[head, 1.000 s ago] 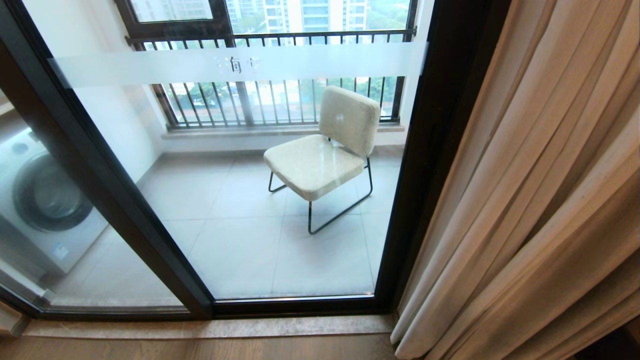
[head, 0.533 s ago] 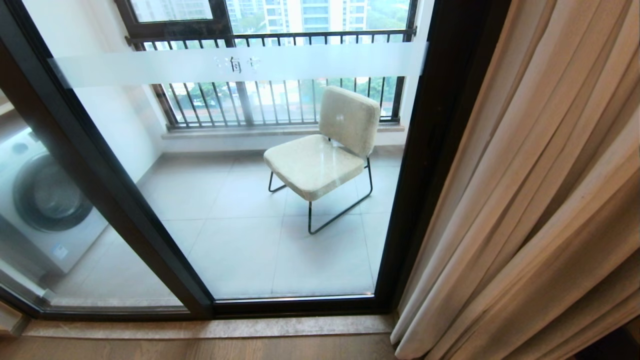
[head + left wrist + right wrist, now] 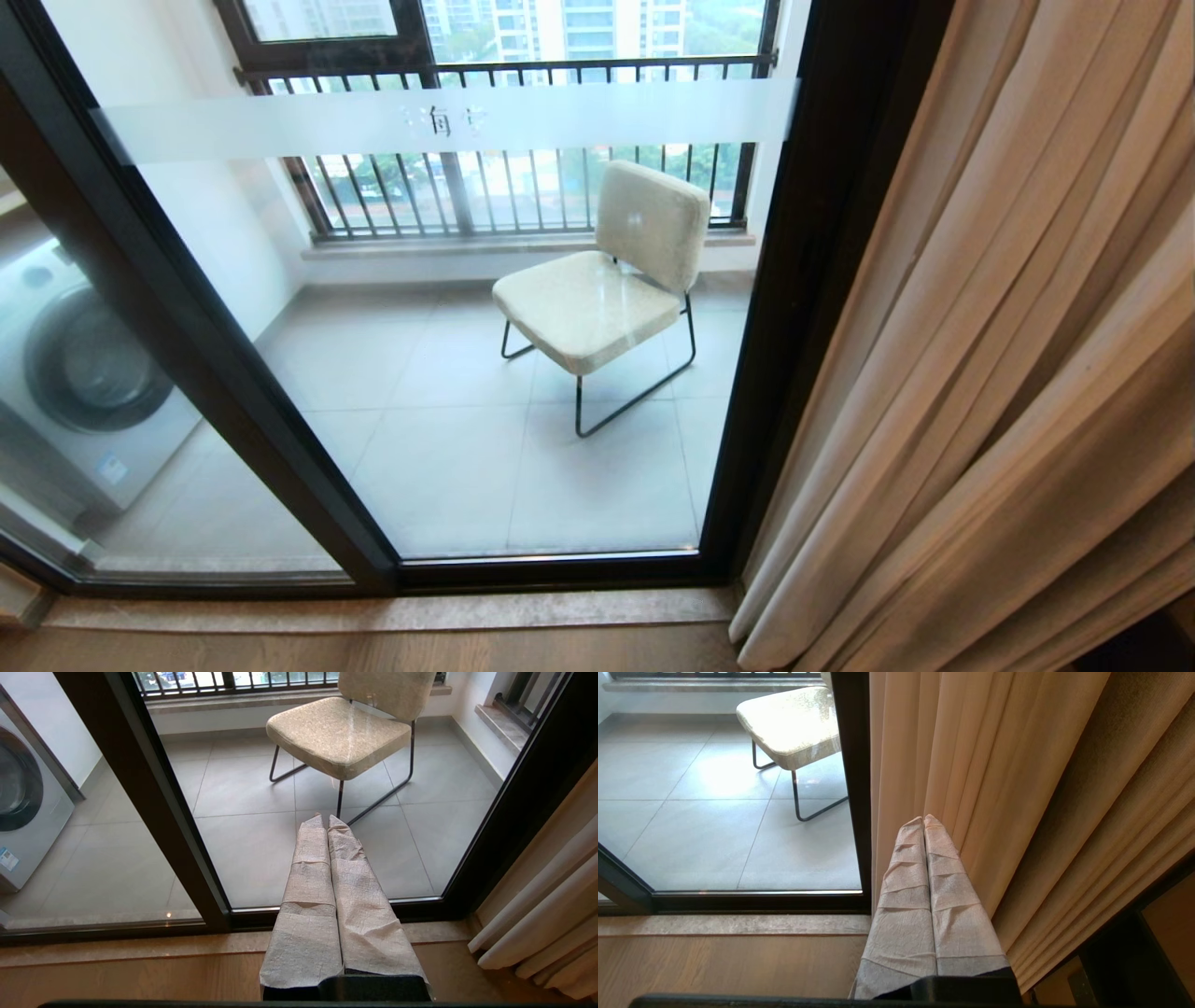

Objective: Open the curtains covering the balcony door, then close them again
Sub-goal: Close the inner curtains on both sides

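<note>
The curtains [image 3: 990, 355] hang gathered at my right, their pleats running floor to top as long near-vertical folds, their inner edge lying against the dark right frame of the balcony door [image 3: 775, 308], whose glass stands uncovered across the middle and left, with a second dark frame post slanting down at the left. Between me and the door's bottom rail lies a stone sill [image 3: 392, 611] and a strip of wood floor [image 3: 140, 980]. My left gripper [image 3: 325, 820] is clenched on nothing before the glass, and my right gripper [image 3: 923, 821] is likewise pressed shut and empty, its tips near the curtain's inner folds.
</note>
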### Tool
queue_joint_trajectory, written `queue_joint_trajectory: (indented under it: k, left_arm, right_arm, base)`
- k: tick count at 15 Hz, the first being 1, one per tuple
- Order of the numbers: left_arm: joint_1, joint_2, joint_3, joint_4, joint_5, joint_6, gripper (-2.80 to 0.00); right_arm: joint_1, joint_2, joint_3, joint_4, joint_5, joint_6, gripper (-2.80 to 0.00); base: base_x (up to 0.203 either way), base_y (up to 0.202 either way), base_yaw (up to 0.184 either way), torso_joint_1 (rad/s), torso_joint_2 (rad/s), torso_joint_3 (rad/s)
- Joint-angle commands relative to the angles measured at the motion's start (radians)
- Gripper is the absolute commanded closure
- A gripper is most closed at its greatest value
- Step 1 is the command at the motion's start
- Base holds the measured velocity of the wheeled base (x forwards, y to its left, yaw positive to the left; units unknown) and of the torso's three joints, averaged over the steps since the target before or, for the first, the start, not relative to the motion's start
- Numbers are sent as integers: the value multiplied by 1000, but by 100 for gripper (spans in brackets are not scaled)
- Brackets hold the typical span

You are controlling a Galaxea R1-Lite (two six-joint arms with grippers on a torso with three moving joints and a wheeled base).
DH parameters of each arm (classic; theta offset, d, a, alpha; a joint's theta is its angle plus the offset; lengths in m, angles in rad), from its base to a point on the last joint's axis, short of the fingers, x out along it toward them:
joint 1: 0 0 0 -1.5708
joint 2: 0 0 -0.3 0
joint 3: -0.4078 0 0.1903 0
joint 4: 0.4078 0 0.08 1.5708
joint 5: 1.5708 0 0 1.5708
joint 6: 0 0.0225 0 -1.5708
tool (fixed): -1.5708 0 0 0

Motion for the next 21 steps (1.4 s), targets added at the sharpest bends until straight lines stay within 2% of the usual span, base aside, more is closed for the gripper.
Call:
queue_joint_trajectory:
  k: [1, 11, 16, 21]
  left_arm:
    - [0, 0, 0, 0, 0, 0, 0]
    - [0, 0, 0, 0, 0, 0, 0]
    - [0, 0, 0, 0, 0, 0, 0]
    - [0, 0, 0, 0, 0, 0, 0]
  right_arm:
    - [-1, 1, 0, 0, -1, -6, 0]
    - [-4, 136, -123, -10, 0, 3, 0]
    - [-23, 396, -186, -244, 2, 6, 0]
    - [-40, 627, -360, -401, 2, 11, 0]
  base:
    - [0, 0, 0, 0, 0, 0]
    - [0, 0, 0, 0, 0, 0]
    - [0, 0, 0, 0, 0, 0]
    - [0, 0, 0, 0, 0, 0]
